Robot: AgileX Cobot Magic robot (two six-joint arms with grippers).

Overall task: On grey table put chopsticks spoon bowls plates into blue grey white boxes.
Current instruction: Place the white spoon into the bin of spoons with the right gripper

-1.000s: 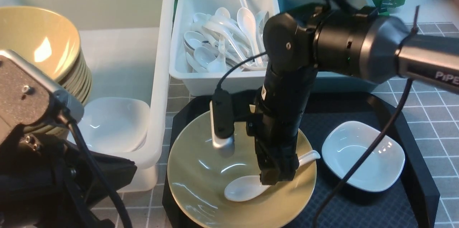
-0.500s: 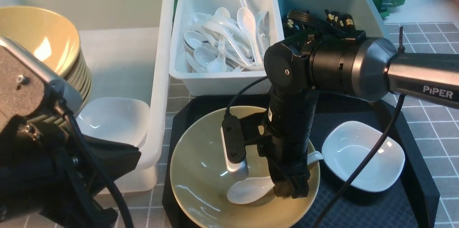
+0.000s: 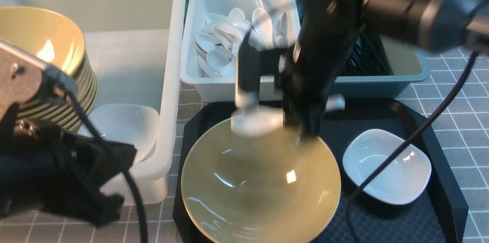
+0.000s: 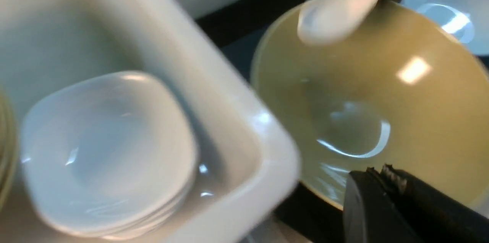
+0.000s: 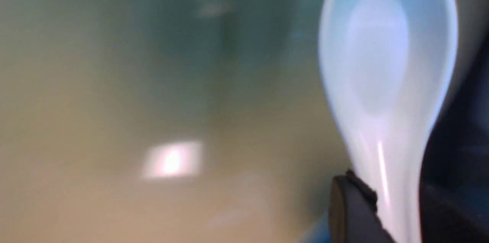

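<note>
My right pincer (image 3: 303, 122) grasps the glossy white soup spoon (image 3: 256, 120) by its handle. It sits above the wide olive-tan bowl (image 3: 259, 182)'s far rim, high enough to clear it. My left pincer (image 4: 382, 182), beside the bowl, looks clenched and empty, though the view is blurred.

The right tool (image 3: 305, 126) has risen out of the tan bowl (image 3: 259, 197) and drawn back toward the boxes, taking the white soup spoon (image 3: 256, 121) with it. A second ago the spoon lay on the bowl's floor under the lowered fingers. Now it hangs clamped by its handle, scoop to the left, over the bowl's far rim, smeared by motion. The bowl shows its whole floor. The right arm (image 3: 412, 2) has swung up across the blue-grey box (image 3: 382, 82). The left arm (image 3: 23, 82) has slipped slightly leftward.
</note>
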